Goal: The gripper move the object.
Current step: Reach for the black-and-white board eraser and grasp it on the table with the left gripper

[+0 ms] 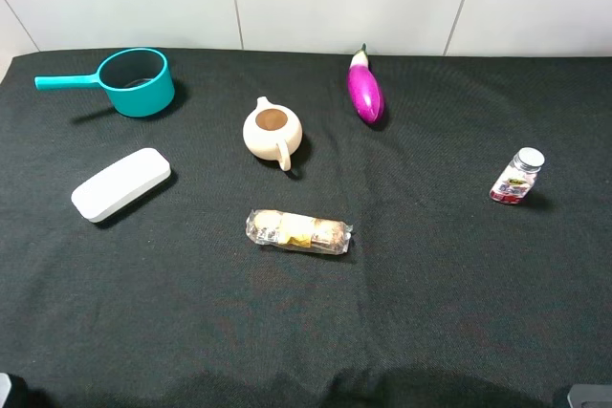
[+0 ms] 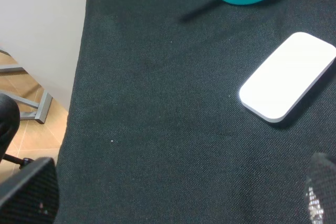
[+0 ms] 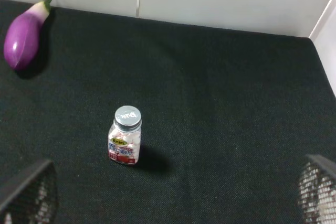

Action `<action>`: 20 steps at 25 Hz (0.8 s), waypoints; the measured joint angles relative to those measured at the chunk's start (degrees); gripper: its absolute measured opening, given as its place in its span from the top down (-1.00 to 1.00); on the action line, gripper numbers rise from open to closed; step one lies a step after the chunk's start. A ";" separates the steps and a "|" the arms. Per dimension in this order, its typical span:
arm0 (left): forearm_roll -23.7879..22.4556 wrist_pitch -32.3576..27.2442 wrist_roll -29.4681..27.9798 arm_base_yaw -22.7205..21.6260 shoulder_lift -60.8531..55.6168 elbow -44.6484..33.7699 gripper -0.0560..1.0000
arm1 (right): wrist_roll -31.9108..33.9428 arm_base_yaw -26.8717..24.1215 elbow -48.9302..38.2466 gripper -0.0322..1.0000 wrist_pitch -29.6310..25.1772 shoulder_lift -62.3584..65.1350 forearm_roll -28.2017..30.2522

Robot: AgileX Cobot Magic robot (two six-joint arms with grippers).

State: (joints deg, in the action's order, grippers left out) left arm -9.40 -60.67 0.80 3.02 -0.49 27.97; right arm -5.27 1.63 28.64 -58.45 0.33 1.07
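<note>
Surface: black cloth-covered desk (image 1: 430, 322), carrying everything.
Left arm: left pincer (image 2: 181, 182) is released, its black mesh fingers (image 2: 29, 192) spread wide over bare cloth and gripping nothing.
Right arm: right pincer (image 3: 176, 187) is likewise spread and empty, with the bottle ahead of it.
Pan: teal round plastic saucepan (image 1: 139, 82), at the far left.
Task thing: flat white oblong plastic case (image 1: 121, 183) lies slantwise on the desk's left side, just nearer than the saucepan, apart from both pincers.
Snack: clear-wrapped snack roll (image 1: 298, 231), centre.
Pot: cream round ceramic teapot (image 1: 273, 131), behind the roll.
Vegetable: glossy purple aubergine (image 1: 364, 90), far centre.
Jar: small clear silver-capped bottle (image 1: 517, 177), upright, right side.
</note>
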 joint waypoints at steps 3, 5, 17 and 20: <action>0.00 0.00 0.00 0.00 0.00 0.00 -0.98 | 0.00 0.00 0.00 -0.41 0.00 0.00 0.00; 0.00 0.00 0.00 0.00 0.00 0.00 -0.98 | 0.00 0.00 0.00 -0.41 0.00 0.00 0.00; 0.00 0.00 0.00 0.00 0.00 0.00 -0.98 | 0.00 0.00 0.00 -0.41 0.00 0.00 0.00; 0.00 0.00 0.00 0.00 0.00 0.00 -0.98 | 0.00 0.00 0.00 -0.41 0.00 0.00 0.00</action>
State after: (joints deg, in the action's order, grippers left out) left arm -9.40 -60.67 0.80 3.02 -0.49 27.97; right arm -5.27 1.63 28.64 -58.45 0.33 1.07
